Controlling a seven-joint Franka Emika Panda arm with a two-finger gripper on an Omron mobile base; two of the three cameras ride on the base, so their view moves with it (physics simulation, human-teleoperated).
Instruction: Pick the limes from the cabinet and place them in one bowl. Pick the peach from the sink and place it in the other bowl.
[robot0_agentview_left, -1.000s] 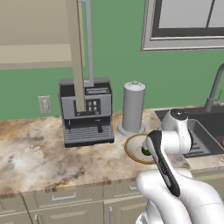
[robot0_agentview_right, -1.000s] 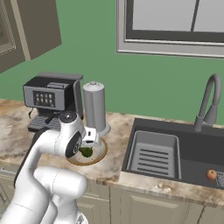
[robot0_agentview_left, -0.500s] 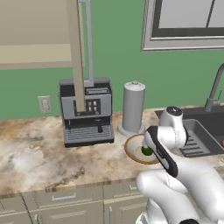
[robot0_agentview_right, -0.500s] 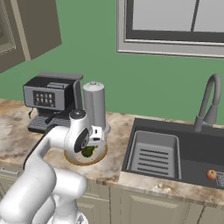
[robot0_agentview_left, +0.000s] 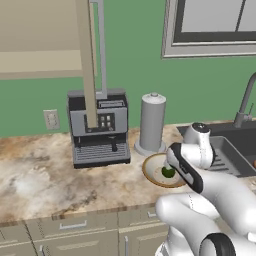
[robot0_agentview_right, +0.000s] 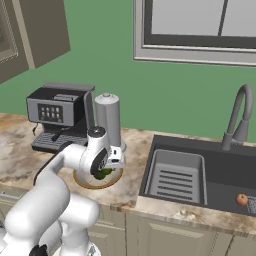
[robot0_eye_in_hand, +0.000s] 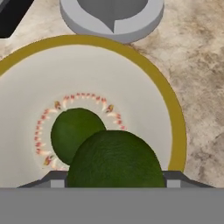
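1. The gripper (robot0_eye_in_hand: 114, 177) hangs low over the shallow tan-rimmed bowl (robot0_eye_in_hand: 175, 109), its two dark fingertips (robot0_eye_in_hand: 175, 176) showing on either side of a lime (robot0_eye_in_hand: 116, 159) at the bottom of the hand view.
2. That lime sits between the fingertips and hides the gap, so the gripper looks closed on it, though actual contact cannot be made out.
3. A second lime (robot0_eye_in_hand: 74, 131) lies on the cream floor of the bowl, inside a ring of small red and orange marks, partly behind the first.
4. In the left base view the bowl (robot0_agentview_left: 150, 167) stands on the marbled countertop (robot0_agentview_left: 45, 172) near its front edge, just in front of a grey cylindrical canister (robot0_agentview_left: 151, 122), with one lime (robot0_agentview_left: 168, 172) visible inside.
5. The right base view shows the bowl (robot0_agentview_right: 82, 179) half hidden by the white wrist, a bit of green (robot0_agentview_right: 103, 174) beneath it.
6. A black and grey coffee machine (robot0_agentview_left: 97, 127) stands on the counter left of the canister, toward the wall.
7. The cabinet (robot0_agentview_left: 40, 37) hangs above it with its door (robot0_agentview_left: 86, 60) swung open edge-on.
8. The peach (robot0_agentview_right: 242, 199) lies in the dark sink (robot0_agentview_right: 220, 175), well apart from the slotted rack (robot0_agentview_right: 176, 175) and the gooseneck faucet (robot0_agentview_right: 239, 120).
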